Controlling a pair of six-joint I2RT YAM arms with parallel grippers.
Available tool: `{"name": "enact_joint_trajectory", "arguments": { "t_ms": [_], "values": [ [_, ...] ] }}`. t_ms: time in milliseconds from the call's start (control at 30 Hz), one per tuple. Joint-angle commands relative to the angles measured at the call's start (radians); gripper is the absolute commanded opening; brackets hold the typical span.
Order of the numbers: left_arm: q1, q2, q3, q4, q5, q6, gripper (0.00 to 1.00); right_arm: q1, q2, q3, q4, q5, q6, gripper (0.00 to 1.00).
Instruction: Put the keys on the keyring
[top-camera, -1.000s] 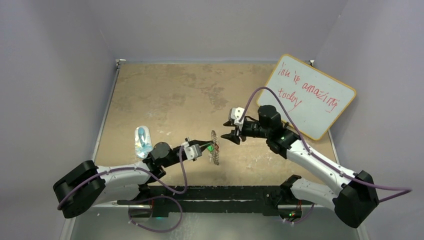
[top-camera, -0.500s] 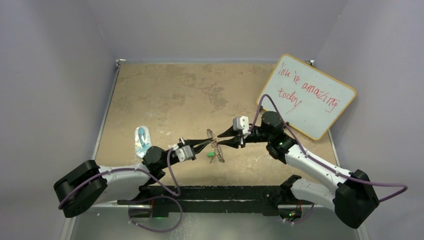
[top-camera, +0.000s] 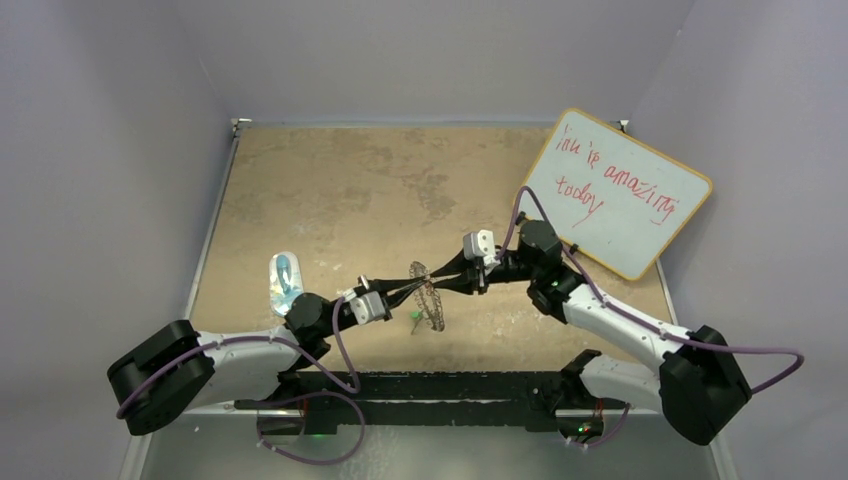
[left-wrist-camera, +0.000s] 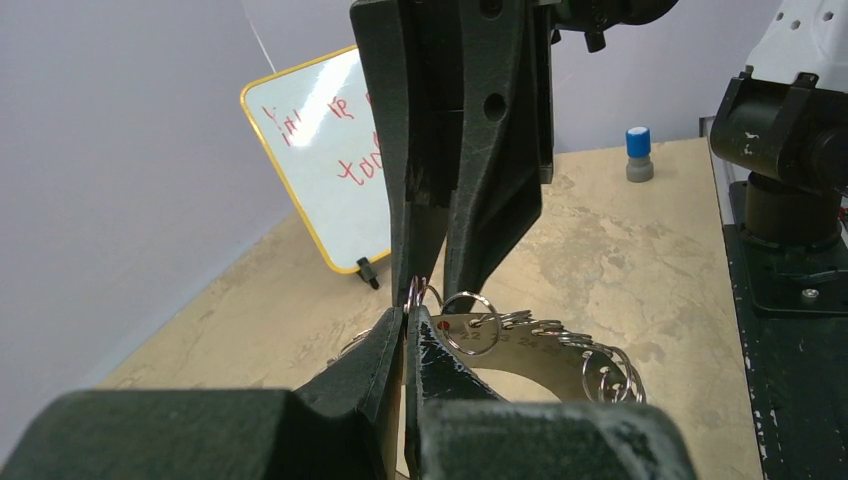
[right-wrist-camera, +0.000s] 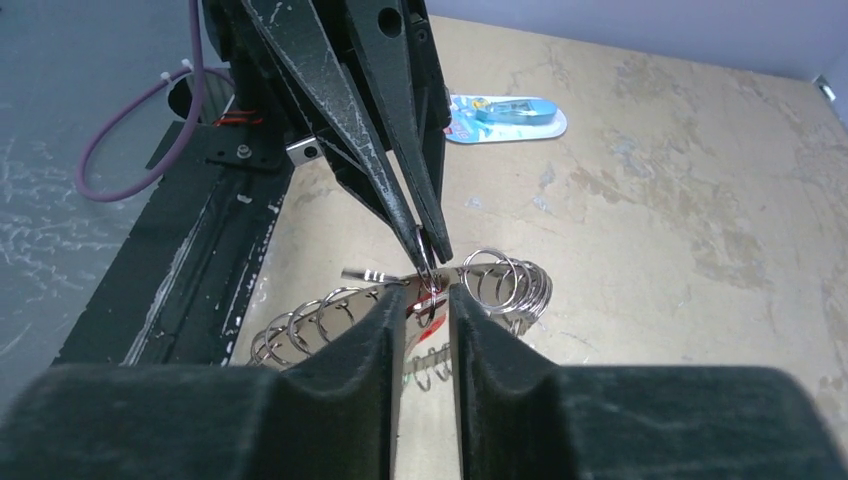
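Tan, mottled table (top-camera: 330, 190) w/ pale stains, boxed in by lavender walls (top-camera: 420, 50). A whiteboard (top-camera: 620, 190) w/ red handwriting leans at the right wall. A clear bluish plastic object (top-camera: 285, 280) lies near the table's left edge.

Top view: left gripper (top-camera: 412, 290) & right gripper (top-camera: 443, 287) meet tip to tip over the near-centre of the table. The keyring (top-camera: 431, 300) is between them, raised off the surface & seen almost edge-on. The green key (top-camera: 415, 318) hangs just below it.

Left wrist view only: a small blue-capped item (left-wrist-camera: 637, 155) by the wall, and numbers stamped on the ring's flat face.

Right wrist view only: the red key (right-wrist-camera: 428, 300), a glimpse in the right gripper's gap, close against the ring.

Left gripper: jaws closed tight, pinching one small loop of the keyring's fringe at the very tips.

Right gripper: jaws narrow, not touching each other, standing either side of the ring's rim just opposite the left tips. Whether they clamp it cannot be told.

Fringe loops fan out on both sides of the pinch point.
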Motion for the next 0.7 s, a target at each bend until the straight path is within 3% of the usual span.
{"name": "enact_joint_trajectory", "arguments": {
  "t_ms": [0, 67, 167, 200, 367, 500, 667],
  "values": [
    [-0.005, -0.005, 0.0, 0.083, 0.021, -0.028, 0.0, -0.001, 0.001, 0.034, 0.091, -0.046, 0.029, 0.19],
    [-0.005, -0.005, 0.0, 0.081, 0.021, -0.028, 0.0, -0.001, 0.005, 0.038, 0.105, -0.054, 0.038, 0.1],
    [-0.005, -0.002, 0.002, 0.081, 0.021, -0.028, 0.0, -0.002, 0.018, 0.044, 0.111, -0.066, 0.043, 0.06],
    [-0.005, -0.002, 0.003, 0.082, 0.021, -0.028, 0.0, -0.001, 0.023, 0.044, 0.108, -0.071, 0.043, 0.01],
    [-0.005, -0.004, 0.001, 0.075, 0.018, -0.026, 0.0, -0.001, 0.027, 0.048, 0.063, -0.058, 0.02, 0.0],
    [-0.005, -0.026, 0.005, 0.014, -0.008, -0.001, 0.0, -0.002, 0.019, 0.08, -0.079, 0.038, -0.044, 0.0],
    [-0.005, -0.143, 0.049, -0.262, -0.095, 0.091, 0.3, -0.002, 0.025, 0.185, -0.37, 0.192, -0.154, 0.0]
  ]
}}
